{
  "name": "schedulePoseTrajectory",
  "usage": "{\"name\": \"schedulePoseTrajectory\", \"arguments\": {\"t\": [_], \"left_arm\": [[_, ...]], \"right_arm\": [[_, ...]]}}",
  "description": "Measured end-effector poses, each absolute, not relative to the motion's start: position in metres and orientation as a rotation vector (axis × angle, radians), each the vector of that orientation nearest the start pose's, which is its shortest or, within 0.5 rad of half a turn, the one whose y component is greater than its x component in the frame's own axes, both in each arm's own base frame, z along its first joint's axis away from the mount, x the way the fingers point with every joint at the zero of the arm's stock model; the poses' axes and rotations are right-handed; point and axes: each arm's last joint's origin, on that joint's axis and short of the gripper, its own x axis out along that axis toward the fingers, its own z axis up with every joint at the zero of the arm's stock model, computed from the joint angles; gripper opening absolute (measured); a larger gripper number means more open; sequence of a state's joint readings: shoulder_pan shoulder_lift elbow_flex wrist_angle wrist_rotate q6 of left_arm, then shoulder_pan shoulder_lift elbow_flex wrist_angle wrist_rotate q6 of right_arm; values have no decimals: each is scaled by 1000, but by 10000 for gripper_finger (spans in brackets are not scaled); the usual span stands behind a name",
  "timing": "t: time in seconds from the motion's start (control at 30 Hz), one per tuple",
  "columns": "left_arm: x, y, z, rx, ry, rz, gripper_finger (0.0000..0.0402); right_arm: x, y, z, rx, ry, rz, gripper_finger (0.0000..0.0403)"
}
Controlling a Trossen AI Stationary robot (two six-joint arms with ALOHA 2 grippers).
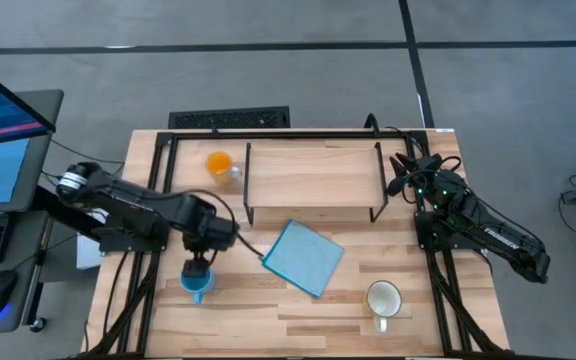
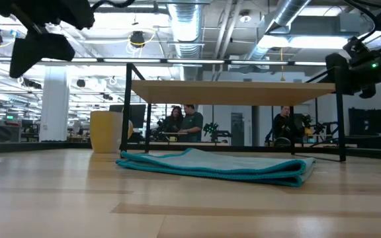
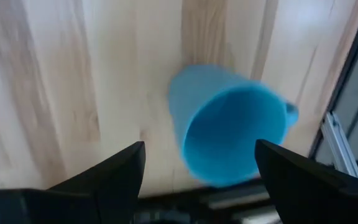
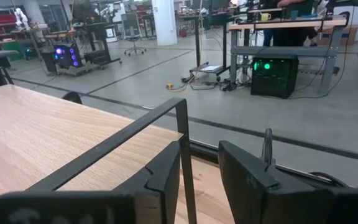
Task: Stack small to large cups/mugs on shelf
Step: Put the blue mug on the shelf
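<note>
The small light-blue mug [image 1: 196,283] stands on its base near the table's near-left corner; it also shows in the left wrist view [image 3: 229,134]. My left gripper [image 1: 198,268] hangs over it, pointing down, open, with one finger on either side of the mug's mouth [image 3: 201,168] and touching nothing. The orange mug [image 1: 219,163] stands on the table left of the shelf [image 1: 313,172]. The white mug [image 1: 384,298] stands at the near right. My right gripper [image 1: 400,172] waits beside the shelf's right end, its fingers a narrow gap apart [image 4: 199,168], and is empty.
A folded blue cloth [image 1: 303,257] lies on the table in front of the shelf, between the blue and white mugs; it also shows in the low view [image 2: 217,165]. The shelf's black legs [image 4: 182,143] stand close to my right gripper. People sit in the room beyond the table.
</note>
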State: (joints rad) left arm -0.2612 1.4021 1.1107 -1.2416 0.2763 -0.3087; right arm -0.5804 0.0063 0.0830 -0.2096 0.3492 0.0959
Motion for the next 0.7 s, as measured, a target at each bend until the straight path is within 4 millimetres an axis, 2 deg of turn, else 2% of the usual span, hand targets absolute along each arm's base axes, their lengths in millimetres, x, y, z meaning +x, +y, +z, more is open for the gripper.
{"name": "schedulePoseTrajectory", "arguments": {"t": [0.17,0.27,0.47,0.7], "left_arm": [[223,-81,242,-208,1627,-115,294],[216,-84,230,-250,1649,-64,294],[207,-83,214,-341,1587,-13,292],[198,-80,200,-410,1605,44,252]], "right_arm": [[70,-58,171,105,92,-935,134],[70,-58,171,105,92,-935,134],[70,-58,171,105,92,-935,134],[70,-58,171,116,86,-936,134]]}}
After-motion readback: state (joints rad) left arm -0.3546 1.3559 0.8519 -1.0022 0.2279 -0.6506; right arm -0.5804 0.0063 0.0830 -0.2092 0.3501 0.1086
